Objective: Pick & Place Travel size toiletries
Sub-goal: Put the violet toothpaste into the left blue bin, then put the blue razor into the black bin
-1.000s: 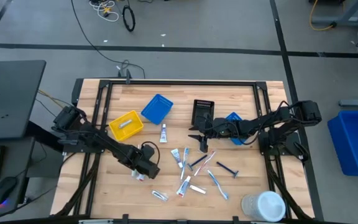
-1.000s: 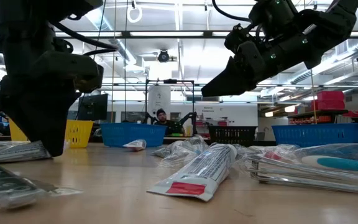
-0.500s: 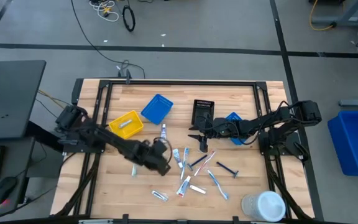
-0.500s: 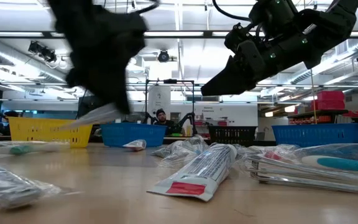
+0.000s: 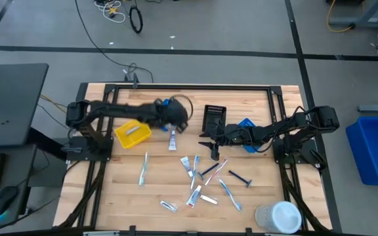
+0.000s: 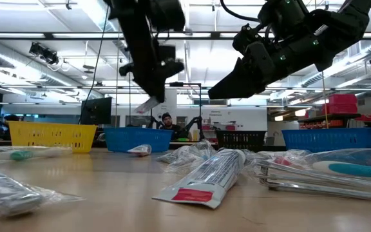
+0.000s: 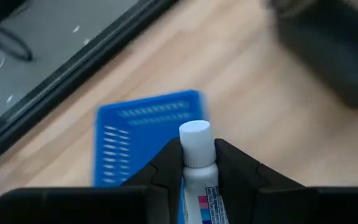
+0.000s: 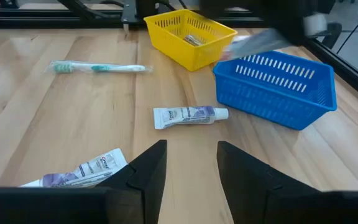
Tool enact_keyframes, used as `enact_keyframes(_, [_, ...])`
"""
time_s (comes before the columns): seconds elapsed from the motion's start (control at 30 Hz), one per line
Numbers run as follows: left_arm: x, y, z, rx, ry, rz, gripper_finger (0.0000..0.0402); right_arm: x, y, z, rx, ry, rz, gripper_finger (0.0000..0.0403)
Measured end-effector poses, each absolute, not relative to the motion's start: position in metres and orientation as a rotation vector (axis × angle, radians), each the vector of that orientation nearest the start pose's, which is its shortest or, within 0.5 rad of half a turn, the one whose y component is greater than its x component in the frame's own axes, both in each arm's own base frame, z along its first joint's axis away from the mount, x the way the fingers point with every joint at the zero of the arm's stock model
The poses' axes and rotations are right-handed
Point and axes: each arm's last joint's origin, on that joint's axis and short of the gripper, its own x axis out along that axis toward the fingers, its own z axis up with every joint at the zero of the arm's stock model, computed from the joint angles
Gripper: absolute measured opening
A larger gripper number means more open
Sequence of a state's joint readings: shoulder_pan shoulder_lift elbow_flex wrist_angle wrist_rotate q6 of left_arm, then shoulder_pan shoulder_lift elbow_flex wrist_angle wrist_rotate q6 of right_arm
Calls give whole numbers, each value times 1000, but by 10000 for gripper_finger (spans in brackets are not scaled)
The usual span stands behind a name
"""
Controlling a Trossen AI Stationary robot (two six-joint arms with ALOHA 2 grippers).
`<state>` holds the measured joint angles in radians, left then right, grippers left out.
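One toothpaste tube (image 7: 195, 163) sits clamped in the left gripper (image 7: 194, 155), above the blue bin (image 5: 165, 114) at the counter's (image 5: 254, 98) eleven o'clock. Right gripper (image 8: 191, 163) — fingers parted, grasping nothing — hovers near centre, other toiletries (image 5: 199, 178) scattered toward six o'clock.

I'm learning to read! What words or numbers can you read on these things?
None can be read for sure.
Toothpaste tube in the left gripper: coloured print, too blurred.
Tube on the table: print too small.
Packet near the right gripper: a word, too small.
Tube with red patch: lettering blurred.
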<state>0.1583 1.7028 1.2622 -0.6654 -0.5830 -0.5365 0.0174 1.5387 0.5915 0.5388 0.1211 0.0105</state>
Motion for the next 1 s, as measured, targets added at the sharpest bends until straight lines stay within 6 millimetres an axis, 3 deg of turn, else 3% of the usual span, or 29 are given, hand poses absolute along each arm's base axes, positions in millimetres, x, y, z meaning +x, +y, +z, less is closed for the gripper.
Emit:
enact_keyframes(0.17, [317, 118, 214, -286, 963, 968, 85, 292, 2, 165, -17, 407, -105, 151])
enact_keyframes(0.3, [303, 136, 191, -350, 1001, 909, 87, 292, 1, 165, -14, 407, -106, 150])
enact_keyframes(0.43, [299, 139, 175, -369, 960, 854, 98, 292, 2, 165, -15, 406, -105, 151])
enact_keyframes(0.7, [301, 137, 175, -301, 983, 782, 119, 292, -5, 166, -18, 401, -125, 151])
enact_keyframes(1.0, [301, 135, 175, -305, 987, 756, 147, 293, -24, 174, -126, 329, -315, 173])
